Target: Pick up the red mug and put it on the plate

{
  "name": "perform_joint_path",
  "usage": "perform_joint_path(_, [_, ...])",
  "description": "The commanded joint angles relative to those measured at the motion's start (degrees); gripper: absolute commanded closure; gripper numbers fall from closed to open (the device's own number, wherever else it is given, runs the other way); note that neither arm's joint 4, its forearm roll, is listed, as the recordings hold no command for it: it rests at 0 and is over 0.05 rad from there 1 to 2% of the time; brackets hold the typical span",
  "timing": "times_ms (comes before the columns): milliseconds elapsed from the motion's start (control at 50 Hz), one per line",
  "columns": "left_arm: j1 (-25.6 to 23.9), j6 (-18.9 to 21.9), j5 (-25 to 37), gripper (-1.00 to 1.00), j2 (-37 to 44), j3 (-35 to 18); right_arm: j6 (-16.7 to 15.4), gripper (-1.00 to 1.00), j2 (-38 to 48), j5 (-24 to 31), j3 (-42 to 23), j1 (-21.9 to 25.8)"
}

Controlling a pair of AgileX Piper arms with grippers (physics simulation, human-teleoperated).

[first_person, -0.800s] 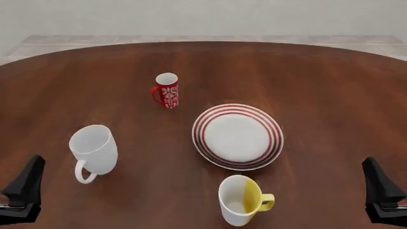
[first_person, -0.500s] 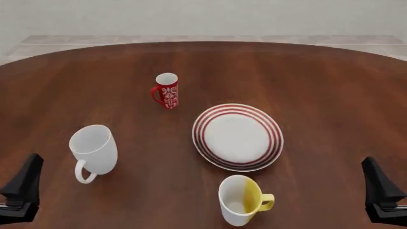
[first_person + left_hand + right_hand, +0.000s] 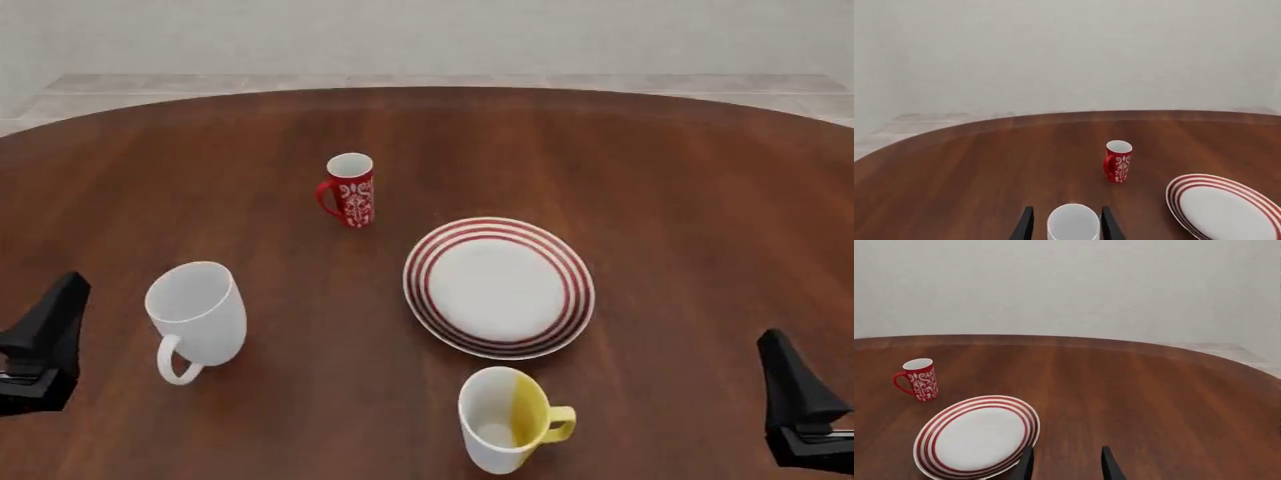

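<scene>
**Inspector A:** The left gripper (image 3: 40, 335) sat at the near left edge of the table, its fingers spread apart with nothing between them. The right gripper (image 3: 798, 410) sat at the near right corner, likewise parted and empty.

**Inspector B:** And the task's things?

**Inspector A:** The red mug (image 3: 350, 189) stood upright toward the far side, handle facing left, well apart from both grippers. The plate (image 3: 499, 287) lay just beside it, nearer and to its right.

**Inspector B:** Hazards?

**Inspector A:** In the left wrist view the white mug (image 3: 1072, 223) lay directly ahead of the left fingers (image 3: 1025, 226), between them and the red mug. A straight reach would likely strike it. The red mug was narrow and tall; an off-centre closing could tip it. The white-and-yellow mug (image 3: 505, 419) stood clear, near the plate's front rim.
</scene>
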Motion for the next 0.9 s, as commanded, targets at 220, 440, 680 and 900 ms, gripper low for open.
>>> perform_joint_path(220, [-3.68, 1.55, -5.77, -1.00, 20.54, -14.13, 0.42, -1.00, 0.44, -0.24, 0.04, -0.04])
perform_joint_path(440, [-8.77, 4.74, -8.32, -1.00, 30.58, -22.35, 0.32, -1.00, 2.71, -1.90, 0.06, -0.03])
perform_joint_path(680, [-11.65, 5.15, -7.44, -1.00, 43.31, -33.12, 0.92, -1.00, 3.77, -2.63, 0.05, -0.21])
perform_joint_path(900, [-10.64, 3.27, -10.65, -1.00, 54.15, -38.42, 1.25, -1.00, 5.62, -4.15, 0.06, -0.49])
